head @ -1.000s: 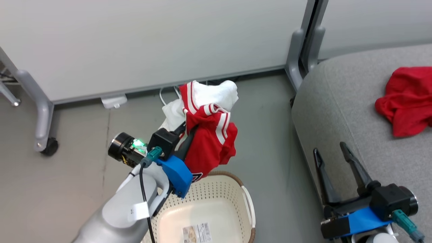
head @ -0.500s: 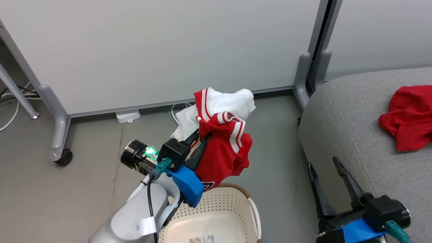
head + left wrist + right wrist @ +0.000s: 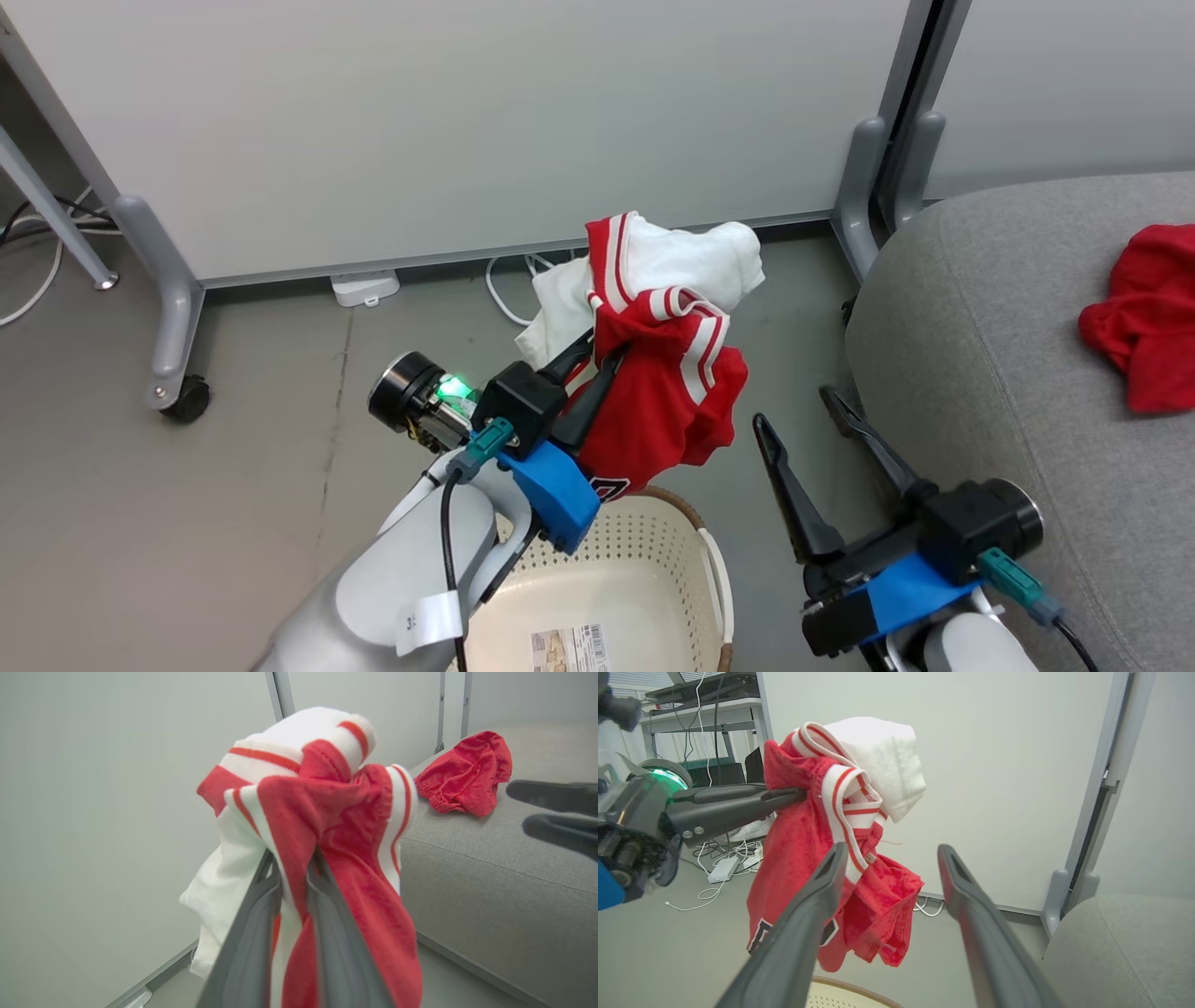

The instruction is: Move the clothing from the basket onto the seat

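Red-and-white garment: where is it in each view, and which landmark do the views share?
Head view: the red-and-white garment is at the centre, held by the left gripper, above the basket in the picture.
Left wrist view: centre, draped over the fingers.
Right wrist view: upper left of centre.
Shared landmark: the grey couch, at the right in each.

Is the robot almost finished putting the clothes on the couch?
Done: one red garment lies on the grey seat. In hand: the left claw grips the red-and-white striped garment above the basket. Left: carry it to the seat and let go. The basket's visible part holds just a sticker. The right claw is open and empty.
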Tool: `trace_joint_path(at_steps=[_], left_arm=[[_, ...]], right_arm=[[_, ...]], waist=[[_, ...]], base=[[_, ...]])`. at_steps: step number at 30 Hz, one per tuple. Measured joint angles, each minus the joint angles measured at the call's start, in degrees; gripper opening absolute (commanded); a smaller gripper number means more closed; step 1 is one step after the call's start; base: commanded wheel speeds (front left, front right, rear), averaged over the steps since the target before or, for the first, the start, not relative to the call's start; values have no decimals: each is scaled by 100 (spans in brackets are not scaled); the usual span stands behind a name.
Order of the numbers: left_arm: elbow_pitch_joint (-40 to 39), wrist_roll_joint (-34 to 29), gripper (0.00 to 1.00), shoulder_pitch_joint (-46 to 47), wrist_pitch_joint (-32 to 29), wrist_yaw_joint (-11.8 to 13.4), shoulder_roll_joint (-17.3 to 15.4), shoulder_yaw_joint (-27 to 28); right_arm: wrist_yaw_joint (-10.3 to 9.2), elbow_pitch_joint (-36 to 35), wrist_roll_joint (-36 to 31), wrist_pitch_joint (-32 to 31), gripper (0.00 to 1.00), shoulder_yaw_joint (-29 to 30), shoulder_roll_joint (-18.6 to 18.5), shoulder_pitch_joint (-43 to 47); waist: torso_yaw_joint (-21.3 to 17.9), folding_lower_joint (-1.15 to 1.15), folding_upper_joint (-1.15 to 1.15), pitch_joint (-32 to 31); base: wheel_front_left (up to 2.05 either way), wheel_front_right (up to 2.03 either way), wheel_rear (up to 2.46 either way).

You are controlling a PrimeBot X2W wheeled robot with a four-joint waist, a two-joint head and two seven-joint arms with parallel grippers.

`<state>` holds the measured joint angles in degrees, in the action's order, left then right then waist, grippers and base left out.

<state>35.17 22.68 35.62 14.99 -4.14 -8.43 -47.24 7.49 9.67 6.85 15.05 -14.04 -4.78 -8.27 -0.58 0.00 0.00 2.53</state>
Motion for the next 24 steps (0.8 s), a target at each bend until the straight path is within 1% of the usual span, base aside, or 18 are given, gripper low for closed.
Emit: trace_joint_path(at_steps=[8,18,24], left_arm=[[-52,-112,0,246,0,-55,149,-86],[-296,-250,0,424,0,-133,359,-227],[-416,-269,0,460,0,-153,419,-265]], right_arm=[[0,605,46,0,100,-369,15,-757],[0,1507,121,0,100,-425,43,-1340],[0,1693,315,0,100,-543,75,-1634]], waist=[[154,0,0,250],[411,0,0,484],[487,0,0,585]], base=[[0,0,0],[0,0,0],[0,0,0]])
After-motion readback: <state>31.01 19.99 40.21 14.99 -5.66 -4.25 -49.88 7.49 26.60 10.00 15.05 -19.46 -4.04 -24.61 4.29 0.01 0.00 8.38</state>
